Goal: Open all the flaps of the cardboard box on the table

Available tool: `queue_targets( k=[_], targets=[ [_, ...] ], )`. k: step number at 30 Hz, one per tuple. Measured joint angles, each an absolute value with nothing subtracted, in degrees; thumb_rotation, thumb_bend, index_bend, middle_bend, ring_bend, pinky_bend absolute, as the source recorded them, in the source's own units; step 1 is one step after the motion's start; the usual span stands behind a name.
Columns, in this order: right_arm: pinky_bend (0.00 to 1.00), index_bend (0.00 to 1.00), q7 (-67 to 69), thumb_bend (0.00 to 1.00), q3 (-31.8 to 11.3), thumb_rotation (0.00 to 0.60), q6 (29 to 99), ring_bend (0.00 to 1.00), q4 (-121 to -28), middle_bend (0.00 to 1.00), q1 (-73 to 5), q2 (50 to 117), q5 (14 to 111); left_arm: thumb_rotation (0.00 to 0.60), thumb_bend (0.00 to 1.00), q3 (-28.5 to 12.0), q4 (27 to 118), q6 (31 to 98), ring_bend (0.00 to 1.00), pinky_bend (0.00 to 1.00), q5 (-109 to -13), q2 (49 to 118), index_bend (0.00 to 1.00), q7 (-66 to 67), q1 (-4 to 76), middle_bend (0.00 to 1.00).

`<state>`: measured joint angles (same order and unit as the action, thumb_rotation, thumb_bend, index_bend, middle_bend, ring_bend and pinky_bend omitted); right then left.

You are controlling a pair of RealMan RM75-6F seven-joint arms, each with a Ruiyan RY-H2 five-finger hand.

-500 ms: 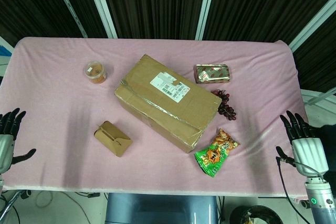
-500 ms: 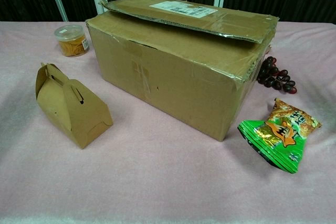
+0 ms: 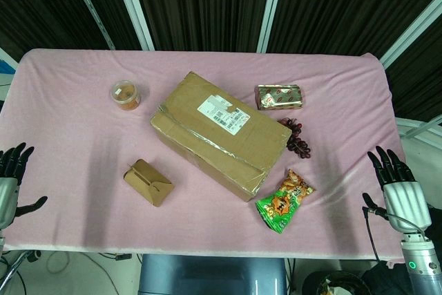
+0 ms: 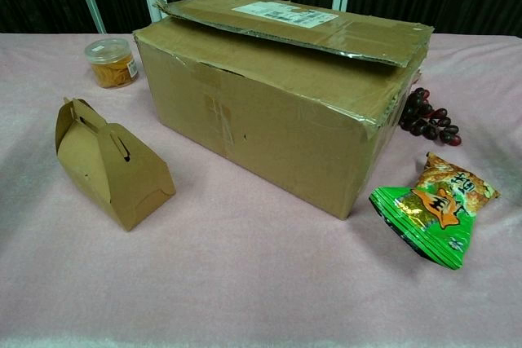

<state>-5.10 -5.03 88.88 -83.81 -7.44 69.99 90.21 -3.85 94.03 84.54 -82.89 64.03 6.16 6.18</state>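
Observation:
A large brown cardboard box [image 3: 219, 133] [image 4: 269, 103] lies at an angle in the middle of the pink table. Its top flaps are down; the far flap with the white label [image 4: 285, 12] sits slightly raised over the near one. My left hand [image 3: 10, 183] hangs at the table's left edge, fingers spread, holding nothing. At the right edge my right hand [image 3: 398, 188] is likewise spread and empty. Both hands are far from the box and neither shows in the chest view.
A small kraft carry box [image 3: 148, 182] [image 4: 110, 163] stands left of the big box. A round tub [image 3: 126, 94] sits behind it. A green snack bag [image 3: 283, 201] [image 4: 432, 211], dark grapes [image 3: 297, 137] and a shiny packet [image 3: 279, 97] lie to the right.
My right hand has stayed still at the table's right edge. The box and my left hand are as before.

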Motion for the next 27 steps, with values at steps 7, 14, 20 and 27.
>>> queue_targets(
  k=[7,14,20,27],
  targets=[
    [0.21,0.00,-5.07,0.32,-5.09,0.600,88.66,0.00,-83.87,0.00,-7.43,70.08,89.86,0.600,0.04,-4.06,93.83,84.57,0.00,0.00,-82.70,64.27,0.00,6.37,6.27,0.00],
    [0.21,0.00,-5.01,0.33,-5.17,0.600,88.26,0.00,-84.01,0.00,-7.31,70.20,89.01,0.600,0.04,-5.38,93.47,84.72,0.00,0.00,-82.22,64.85,0.00,7.65,7.17,0.00],
    [0.21,0.00,-4.20,0.32,-5.41,0.600,87.88,0.00,-84.24,0.00,-7.32,70.33,88.34,0.600,0.07,-6.50,96.62,84.00,0.00,0.00,-82.46,63.56,0.00,9.89,8.72,0.00],
    [0.21,0.00,-3.13,0.32,-5.81,0.600,87.29,0.00,-84.67,0.00,-7.61,70.43,87.68,0.600,0.11,-11.97,104.69,79.77,0.00,0.00,-80.75,60.94,0.00,16.84,15.42,0.00]
  ],
)
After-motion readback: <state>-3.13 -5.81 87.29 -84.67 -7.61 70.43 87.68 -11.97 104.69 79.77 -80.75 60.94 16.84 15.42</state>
